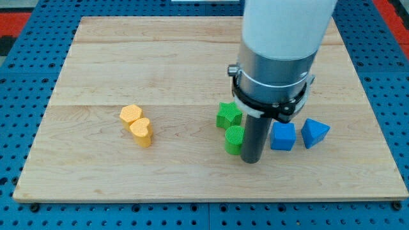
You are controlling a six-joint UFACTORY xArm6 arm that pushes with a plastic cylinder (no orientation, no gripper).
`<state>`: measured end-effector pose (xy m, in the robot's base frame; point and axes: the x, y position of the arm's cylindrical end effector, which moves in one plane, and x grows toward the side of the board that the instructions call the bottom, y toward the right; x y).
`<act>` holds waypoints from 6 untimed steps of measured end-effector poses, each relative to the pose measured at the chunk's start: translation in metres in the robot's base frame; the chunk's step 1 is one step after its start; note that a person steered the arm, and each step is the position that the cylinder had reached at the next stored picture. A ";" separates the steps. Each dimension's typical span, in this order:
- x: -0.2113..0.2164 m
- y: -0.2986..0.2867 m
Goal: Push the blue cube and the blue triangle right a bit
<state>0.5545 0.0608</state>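
Note:
The blue cube (283, 136) lies right of the board's middle, toward the view's bottom. The blue triangle (314, 132) lies just right of it, almost touching. My tip (251, 160) stands on the board just left of the blue cube, close to its left face, between the cube and a green cylinder (234, 140). The arm's wide grey and white body hangs above and hides the board behind it.
A green star-shaped block (228, 115) lies just above the green cylinder. A yellow hexagon-like block (130, 114) and a yellow heart-shaped block (141, 131) touch each other at the left. The wooden board (96, 57) rests on a blue surface.

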 end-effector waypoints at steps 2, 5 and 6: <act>-0.025 -0.035; -0.019 0.015; -0.019 0.039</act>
